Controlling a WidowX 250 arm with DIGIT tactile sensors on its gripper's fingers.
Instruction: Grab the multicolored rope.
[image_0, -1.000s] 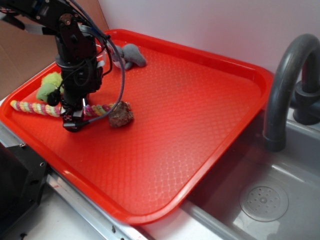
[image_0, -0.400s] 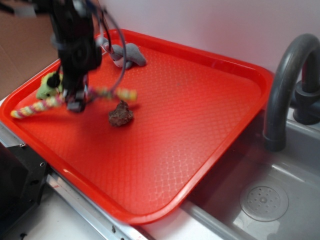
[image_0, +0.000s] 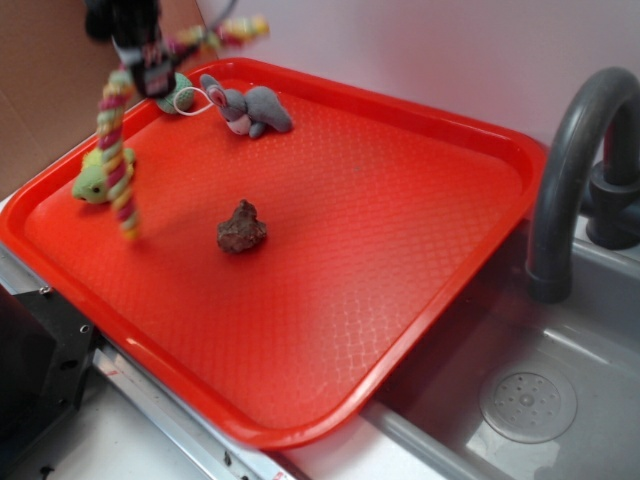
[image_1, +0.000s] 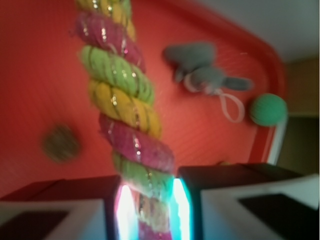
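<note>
Lifted clear of the red tray (image_0: 430, 260) since a second ago, the multicolored rope (image_0: 118, 170) now hangs in the air from the tool (image_0: 150, 72), which has risen from tray level to the upper left corner of the exterior view. One long end of the rope droops down over the tray's left part, its tip blurred and seemingly just above the surface, while the shorter end sticks out to the right at the top of the picture. In the wrist view the rope (image_1: 125, 110) runs up from between the two fingers (image_1: 122, 210), whose pads press on it from both sides, so the tool (image_1: 150, 207) is closed tightly around the cord with only the rope's thickness between the fingers. Its yellow, pink and green strands twist together and fill the middle of that view. Behind the hanging end, the small green-yellow plush turtle (image_0: 92, 182) sits near the tray's left rim where it was before. The brown lumpy rock-like object (image_0: 241, 228) lies alone on the tray, right of the rope's drooping end, and has not shifted. A grey plush mouse (image_0: 248, 108) rests near the tray's far rim, with a white loop and a green ball (image_1: 269, 109) beside it. Right of the tray stand a dark grey faucet (image_0: 575, 150) and a grey sink (image_0: 527, 405).
</note>
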